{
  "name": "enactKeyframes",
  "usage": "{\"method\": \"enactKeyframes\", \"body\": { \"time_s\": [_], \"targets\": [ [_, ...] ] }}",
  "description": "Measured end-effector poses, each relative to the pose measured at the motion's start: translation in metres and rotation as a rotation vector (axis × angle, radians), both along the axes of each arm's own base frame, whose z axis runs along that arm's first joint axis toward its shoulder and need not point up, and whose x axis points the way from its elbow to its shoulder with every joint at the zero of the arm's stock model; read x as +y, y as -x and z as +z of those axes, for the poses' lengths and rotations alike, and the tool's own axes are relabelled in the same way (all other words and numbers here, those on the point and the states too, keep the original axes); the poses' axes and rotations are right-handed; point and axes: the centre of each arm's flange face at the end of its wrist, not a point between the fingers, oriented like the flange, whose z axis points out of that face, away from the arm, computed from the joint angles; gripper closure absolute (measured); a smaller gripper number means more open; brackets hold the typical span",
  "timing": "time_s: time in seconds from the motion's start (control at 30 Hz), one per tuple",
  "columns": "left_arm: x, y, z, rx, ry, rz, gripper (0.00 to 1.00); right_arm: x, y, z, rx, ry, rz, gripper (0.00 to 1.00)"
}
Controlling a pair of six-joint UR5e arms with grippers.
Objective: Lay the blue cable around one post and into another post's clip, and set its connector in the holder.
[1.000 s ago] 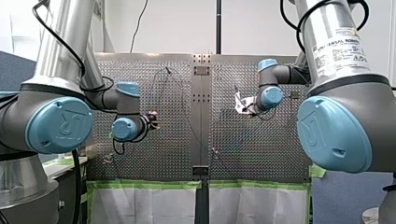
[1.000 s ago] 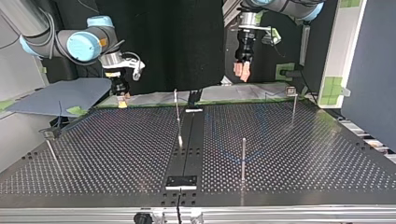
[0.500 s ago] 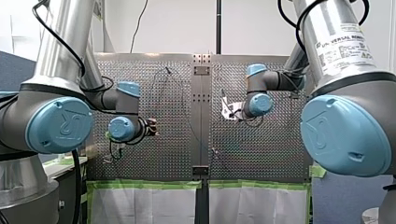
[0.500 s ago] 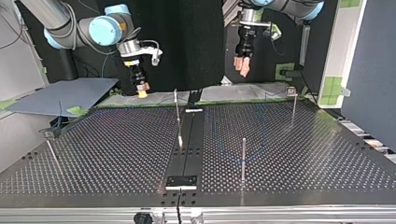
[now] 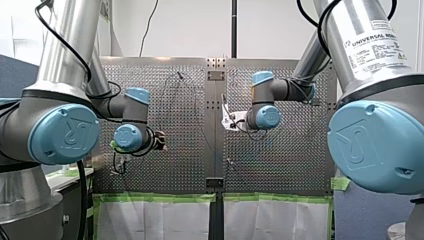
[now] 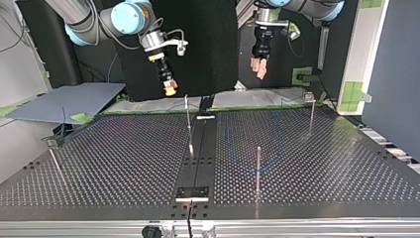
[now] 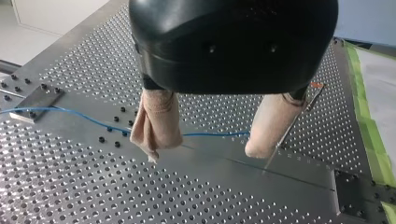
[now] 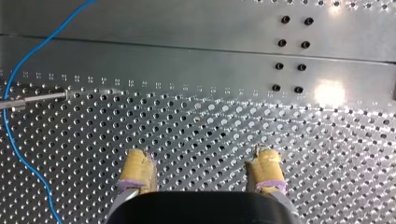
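The thin blue cable (image 7: 210,135) lies slack on the perforated table (image 6: 124,163) and runs under my left gripper (image 7: 203,149). That gripper's beige pads are open with nothing between them. It hangs high at the far side in the top view (image 6: 258,69). A slim post (image 7: 286,133) stands just beside its finger. My right gripper (image 8: 201,161) has yellow pads, is open and is empty. It hovers over bare table, with the cable (image 8: 15,69) curving off to its side past a post (image 8: 32,99). In the top view it is above the centre post (image 6: 188,124).
More posts stand on the table, one near the front (image 6: 258,168), one at the far right (image 6: 311,114) and one at the left edge (image 6: 54,161). A dark centre strip carries a small plate (image 6: 193,192). Green tape (image 5: 160,197) lines the table's edge.
My right arm has swung toward the table's middle, its gripper now above the centre post. My left gripper has shifted only slightly. Both stay open.
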Motion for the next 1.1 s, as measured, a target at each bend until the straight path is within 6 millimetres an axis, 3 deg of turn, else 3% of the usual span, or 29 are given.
{"method": "enactKeyframes", "body": {
  "time_s": [0.33,0.73,1.1],
  "targets": [
    [0.002,0.000,0.000,0.001,-0.002,0.012,0.00,0.005,0.017,-0.017,-0.002,0.010,-0.086,0.00],
    [0.004,0.002,-0.002,0.007,-0.005,0.020,0.00,0.009,0.014,-0.025,-0.022,0.024,-0.096,0.00],
    [0.011,0.010,-0.008,0.010,-0.005,0.043,0.00,0.040,0.006,-0.046,0.013,0.008,-0.044,0.00]
  ]
}}
